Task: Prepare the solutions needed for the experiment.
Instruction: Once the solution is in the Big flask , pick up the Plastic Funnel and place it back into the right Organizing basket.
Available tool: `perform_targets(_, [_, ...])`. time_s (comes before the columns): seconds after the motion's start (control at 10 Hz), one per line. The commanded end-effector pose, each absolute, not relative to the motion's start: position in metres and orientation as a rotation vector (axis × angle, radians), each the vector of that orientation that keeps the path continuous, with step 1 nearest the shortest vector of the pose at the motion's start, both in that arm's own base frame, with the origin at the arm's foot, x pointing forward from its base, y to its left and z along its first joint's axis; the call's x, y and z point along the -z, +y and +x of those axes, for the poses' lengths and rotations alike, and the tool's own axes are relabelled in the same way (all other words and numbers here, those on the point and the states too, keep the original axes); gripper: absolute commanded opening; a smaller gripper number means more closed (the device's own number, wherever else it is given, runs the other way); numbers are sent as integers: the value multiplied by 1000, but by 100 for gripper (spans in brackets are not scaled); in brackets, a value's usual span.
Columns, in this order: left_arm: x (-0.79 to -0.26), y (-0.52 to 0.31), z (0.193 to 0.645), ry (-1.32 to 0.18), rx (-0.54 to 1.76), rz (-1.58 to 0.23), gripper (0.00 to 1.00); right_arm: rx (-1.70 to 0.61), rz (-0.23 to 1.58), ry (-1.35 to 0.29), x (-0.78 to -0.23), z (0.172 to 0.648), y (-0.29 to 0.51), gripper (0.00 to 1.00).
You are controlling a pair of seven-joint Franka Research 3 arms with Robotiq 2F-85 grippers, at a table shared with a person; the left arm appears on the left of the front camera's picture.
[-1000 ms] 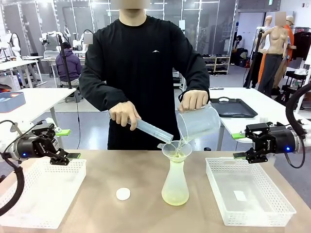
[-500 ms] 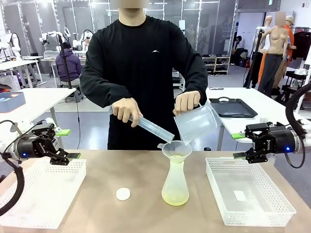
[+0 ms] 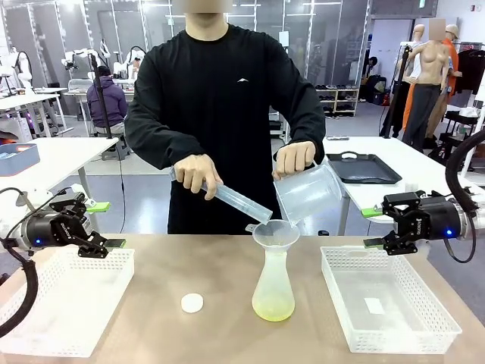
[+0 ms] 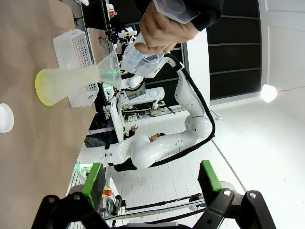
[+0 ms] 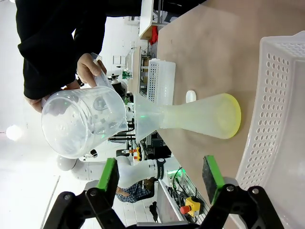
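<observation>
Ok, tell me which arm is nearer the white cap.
Left. The left arm hovers by the basket left of the white cap; the right arm hangs beyond the conical flask, farther off.

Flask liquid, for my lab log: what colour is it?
Pale yellow-green. The liquid pools at the bottom of the flask, clearest in the right wrist view.

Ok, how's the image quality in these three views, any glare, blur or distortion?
Front view: evenly lit and sharp, with only a faint shadow under the flask. Left wrist view: rolled sideways, and one lamp flares white against a washed-out pale surface. Right wrist view: also rolled, with the background blown out white beside the beaker.
</observation>
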State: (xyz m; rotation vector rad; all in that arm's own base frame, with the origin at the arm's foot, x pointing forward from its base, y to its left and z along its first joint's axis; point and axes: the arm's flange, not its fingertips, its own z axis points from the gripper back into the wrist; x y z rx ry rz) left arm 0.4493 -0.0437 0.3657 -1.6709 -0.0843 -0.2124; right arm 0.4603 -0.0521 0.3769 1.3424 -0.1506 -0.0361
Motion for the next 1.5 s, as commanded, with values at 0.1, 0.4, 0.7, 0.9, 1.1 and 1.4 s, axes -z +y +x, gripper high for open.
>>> perform_targets(0.1, [-366,-44,449,-86,214,-1671,100,35,1334,-158,-379,460,-51,89])
perform_targets(0.4, [-366,-44,449,-86,214,-1671,100,35,1334,-158,-379,460,-51,89])
perform_targets(0.7, [-366,-44,449,-86,214,-1671,100,35,1334,-158,-379,460,-51,89])
perform_targets(0.9, [-366,-44,449,-86,214,-1671,100,35,1334,-158,-379,460,-51,89])
perform_targets(1.1, [-366,-44,449,-86,214,-1671,100,35,1334,-158,-379,460,-51,89])
perform_targets(1.4, [-366,-44,449,-86,214,-1671,100,35,1334,-158,-379,460,-51,89])
